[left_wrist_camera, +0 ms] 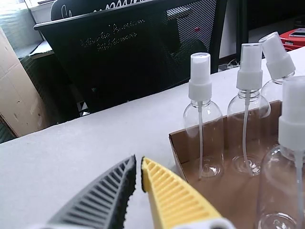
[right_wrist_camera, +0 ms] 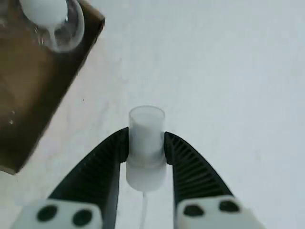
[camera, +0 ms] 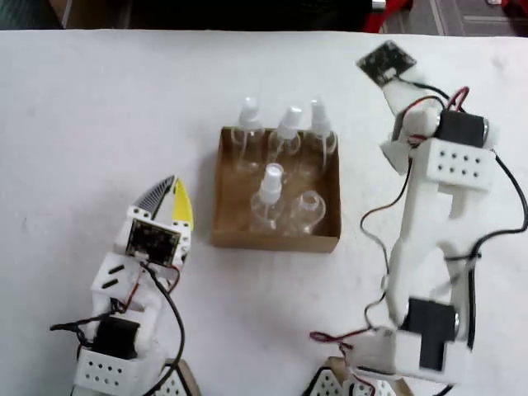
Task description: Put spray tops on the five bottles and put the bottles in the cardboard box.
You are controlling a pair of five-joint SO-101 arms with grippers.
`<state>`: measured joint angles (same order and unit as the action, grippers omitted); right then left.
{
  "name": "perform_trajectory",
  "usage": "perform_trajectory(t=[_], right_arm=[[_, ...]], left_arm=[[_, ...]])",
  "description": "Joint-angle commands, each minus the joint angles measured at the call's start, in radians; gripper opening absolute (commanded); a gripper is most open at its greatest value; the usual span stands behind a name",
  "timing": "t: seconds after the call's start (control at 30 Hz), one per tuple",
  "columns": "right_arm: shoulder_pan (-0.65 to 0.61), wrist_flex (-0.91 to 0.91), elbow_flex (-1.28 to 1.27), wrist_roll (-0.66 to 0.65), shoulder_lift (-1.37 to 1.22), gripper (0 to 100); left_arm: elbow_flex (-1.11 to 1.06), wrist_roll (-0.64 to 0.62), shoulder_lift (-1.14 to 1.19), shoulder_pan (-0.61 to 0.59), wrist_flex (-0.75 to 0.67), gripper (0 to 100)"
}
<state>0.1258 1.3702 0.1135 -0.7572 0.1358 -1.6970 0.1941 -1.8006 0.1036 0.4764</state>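
Step in hand, as judged: the last spray top was to be fitted.

- The spray top (right_wrist_camera: 146, 125) was clamped between the black fingers of the right gripper (right_wrist_camera: 146, 138), with the dip tube (right_wrist_camera: 143, 210) trailing toward the lower edge of the wrist frame. It was held over bare table (right_wrist_camera: 228, 71), and a corner of the cardboard box (right_wrist_camera: 43, 105) was seen at upper left of that frame.
- In the high view the cardboard box (camera: 276, 241) was seen mid-frame with all five bottles in it. Four were capped: upper-left bottle (camera: 247, 140), upper-middle bottle (camera: 286, 140), upper-right bottle (camera: 320, 136), lower-left bottle (camera: 270, 198). The open bottle (camera: 307, 210) was at lower right of the box.
- The left gripper (camera: 172, 194) was parked at lower left of the frame, near the box but not touching it. Its fingers were together with nothing held.

How it would best be done:
- The tube tip should be centred over the open neck before any descent. The tube looked thin and would likely snag on the rim.
- The top should be kept upright and lowered straight down.
- Clearance to the lower-left bottle should be watched, since it stood just beside the open one.
- The open bottle looked light and was not held by anything, so it could tip or spin under load. It could be steadied by the left gripper.
- The top should not be released until it is judged seated.
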Motion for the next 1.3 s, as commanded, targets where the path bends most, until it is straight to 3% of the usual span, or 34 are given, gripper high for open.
perform_trajectory(t=[0.0, 0.27, 0.53, 0.73, 1.03, 1.27], right_arm=[[-0.053, 0.004, 0.041, 0.169, 0.156, 1.7], [-0.185, -0.05, -0.13, 0.342, 0.487, 1.7], [-0.355, -0.386, -0.377, 0.477, 0.854, 1.6], [-0.46, -0.544, -0.396, 0.517, 0.834, 1.6], [-0.458, -0.693, -0.563, 0.519, 0.734, 1.6], [-0.389, -0.822, -0.704, 0.519, 0.74, 1.6]], left_arm=[[0.003, 0.008, -0.019, 0.004, 0.0, 2], [0.003, 0.008, -0.019, 0.004, 0.0, 2], [0.003, 0.008, -0.019, 0.004, 0.0, 2], [0.003, 0.008, -0.019, 0.005, 0.003, 2], [0.003, 0.008, -0.019, 0.007, 0.003, 2], [0.003, 0.008, -0.019, 0.008, 0.003, 2]])
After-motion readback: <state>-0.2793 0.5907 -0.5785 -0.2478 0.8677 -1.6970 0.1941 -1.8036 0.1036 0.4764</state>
